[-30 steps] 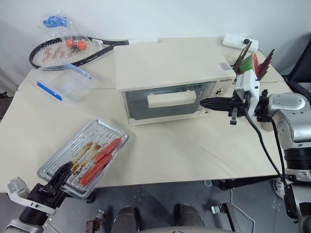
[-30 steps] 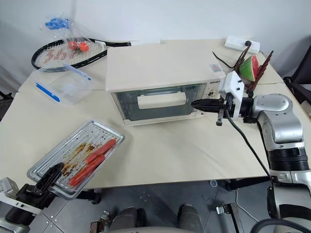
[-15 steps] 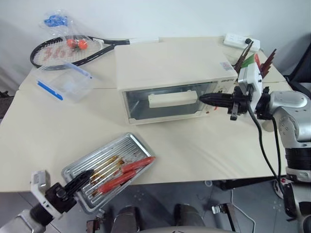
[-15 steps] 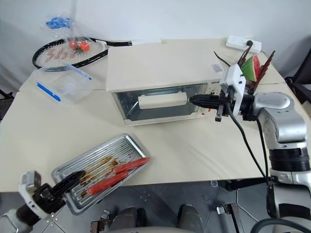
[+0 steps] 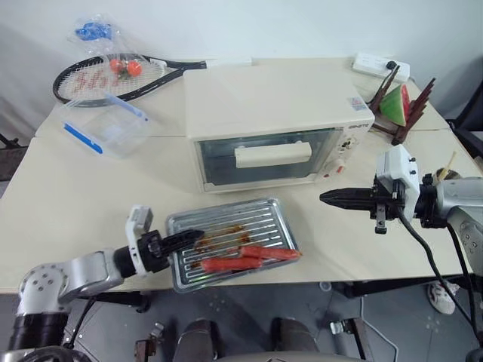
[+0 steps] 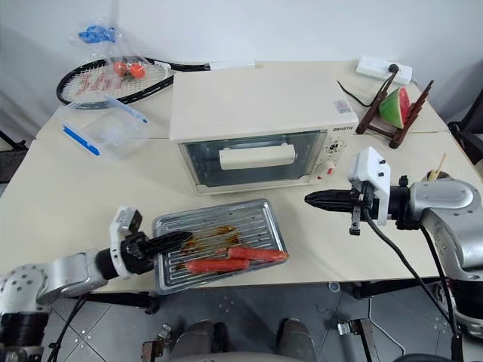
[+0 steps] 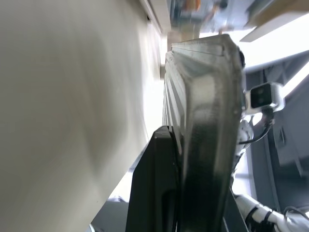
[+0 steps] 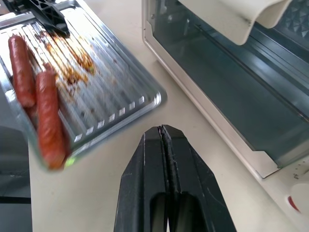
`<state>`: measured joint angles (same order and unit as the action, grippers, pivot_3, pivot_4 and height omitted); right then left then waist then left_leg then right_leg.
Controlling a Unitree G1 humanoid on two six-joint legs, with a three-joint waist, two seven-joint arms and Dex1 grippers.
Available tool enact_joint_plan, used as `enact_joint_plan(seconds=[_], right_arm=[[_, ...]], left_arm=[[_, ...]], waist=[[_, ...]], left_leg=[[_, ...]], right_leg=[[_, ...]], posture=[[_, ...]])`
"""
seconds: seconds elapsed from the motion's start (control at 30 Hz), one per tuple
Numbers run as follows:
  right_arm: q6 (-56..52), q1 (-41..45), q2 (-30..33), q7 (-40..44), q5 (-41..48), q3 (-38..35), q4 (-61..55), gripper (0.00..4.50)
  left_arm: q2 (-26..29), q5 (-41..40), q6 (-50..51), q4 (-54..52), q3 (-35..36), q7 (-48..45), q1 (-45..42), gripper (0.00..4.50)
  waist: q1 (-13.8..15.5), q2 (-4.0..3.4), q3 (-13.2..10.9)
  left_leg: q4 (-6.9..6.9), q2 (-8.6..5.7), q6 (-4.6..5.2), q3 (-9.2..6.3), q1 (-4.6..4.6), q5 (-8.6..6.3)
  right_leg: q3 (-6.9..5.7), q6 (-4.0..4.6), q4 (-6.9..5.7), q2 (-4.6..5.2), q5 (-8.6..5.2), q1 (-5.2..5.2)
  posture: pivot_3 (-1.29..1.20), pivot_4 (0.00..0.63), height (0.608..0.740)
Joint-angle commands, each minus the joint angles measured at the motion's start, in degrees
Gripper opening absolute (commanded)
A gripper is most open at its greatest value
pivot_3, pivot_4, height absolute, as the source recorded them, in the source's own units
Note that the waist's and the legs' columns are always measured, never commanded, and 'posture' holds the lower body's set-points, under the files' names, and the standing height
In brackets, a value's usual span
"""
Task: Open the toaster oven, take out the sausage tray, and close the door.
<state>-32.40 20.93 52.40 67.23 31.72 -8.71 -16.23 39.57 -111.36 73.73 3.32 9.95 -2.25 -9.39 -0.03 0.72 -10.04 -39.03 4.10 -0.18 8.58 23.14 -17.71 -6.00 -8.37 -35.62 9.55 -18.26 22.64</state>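
Note:
The cream-white toaster oven (image 5: 275,98) stands mid-table with its glass door (image 5: 264,160) closed and the bar handle (image 5: 272,154) across it. In front of it lies the silver sausage tray (image 5: 249,225), holding two red sausages (image 5: 249,258) and brown grease, its near side over the table's front edge. My left gripper (image 5: 194,237) is shut on the tray's left rim; in the left wrist view a black finger (image 7: 159,183) clamps the rim (image 7: 212,111). My right gripper (image 5: 326,197) hovers shut and empty right of the tray, below the knob panel, also in the right wrist view (image 8: 164,131).
A clear plastic box with blue strips (image 5: 106,128) sits at the left. Behind it lies a tennis racket (image 5: 106,75) with two tomatoes on it. A watermelon slice on a wooden stand (image 5: 396,105) and a white power strip (image 5: 381,65) are at the back right.
My left gripper has swung the tray to the right and turned it, from the table's left corner to in front of the oven. My right gripper has drawn back and down from the oven front.

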Motion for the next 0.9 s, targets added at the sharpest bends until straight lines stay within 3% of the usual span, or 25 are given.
enact_joint_plan(seconds=[0.03, 0.37, 0.73, 0.83, 0.9], right_arm=[[-1.5, -1.6, 0.8, -3.3, 2.2, -5.1, -3.9, 0.06], [-5.3, -7.6, 1.1, -8.9, 5.2, -10.6, -10.7, 0.06], [-5.9, -9.6, 1.4, -11.2, 5.9, -12.5, -12.4, 0.06], [-5.6, -9.4, 1.3, -11.6, 5.7, -12.2, -12.0, 0.0], [-5.3, -9.1, 1.2, -11.7, 5.6, -11.8, -11.7, 0.0]], left_arm=[[-0.4, -1.6, 0.8, 3.4, -4.6, 0.9, -5.2, 0.0], [-10.0, 11.3, 2.0, 15.5, -9.9, -0.4, -18.7, 0.0], [-15.0, 29.2, 7.7, 20.4, -9.9, -6.1, -24.3, 0.0], [-16.1, 33.8, 8.7, 21.4, -9.8, -6.2, -25.3, 0.63], [-17.5, 36.6, 8.0, 23.2, -8.6, -5.7, -26.0, 1.32]], waist=[[0.2, 0.02, 0.0], [2.7, 0.0, 0.0], [4.6, -0.2, 0.1], [4.6, -0.24, 0.2], [4.6, -0.25, 0.2]], left_leg=[[-0.01, 0.0, 0.0, 0.0, 0.01, 0.0], [-0.13, -0.15, 0.12, -0.11, 0.01, 0.12], [-0.16, -0.32, 0.25, -0.34, -0.02, 0.29], [-0.16, -0.33, 0.26, -0.4, -0.05, 0.3], [-0.17, -0.34, 0.26, -0.45, -0.07, 0.3]], right_leg=[[0.0, 0.0, 0.01, 0.0, 0.0, 0.0], [0.02, -0.15, 0.09, 0.02, 0.09, -0.19], [0.01, -0.14, 0.44, 0.1, 0.24, -0.45], [-0.05, -0.14, 0.52, 0.1, 0.26, -0.56], [-0.09, -0.15, 0.57, 0.1, 0.26, -0.63]], posture=[[0.0, 0.15, 0.74], [0.0, 0.15, 0.74], [0.0, 0.15, 0.74], [0.0, 0.15, 0.74], [0.0, 0.15, 0.74]])
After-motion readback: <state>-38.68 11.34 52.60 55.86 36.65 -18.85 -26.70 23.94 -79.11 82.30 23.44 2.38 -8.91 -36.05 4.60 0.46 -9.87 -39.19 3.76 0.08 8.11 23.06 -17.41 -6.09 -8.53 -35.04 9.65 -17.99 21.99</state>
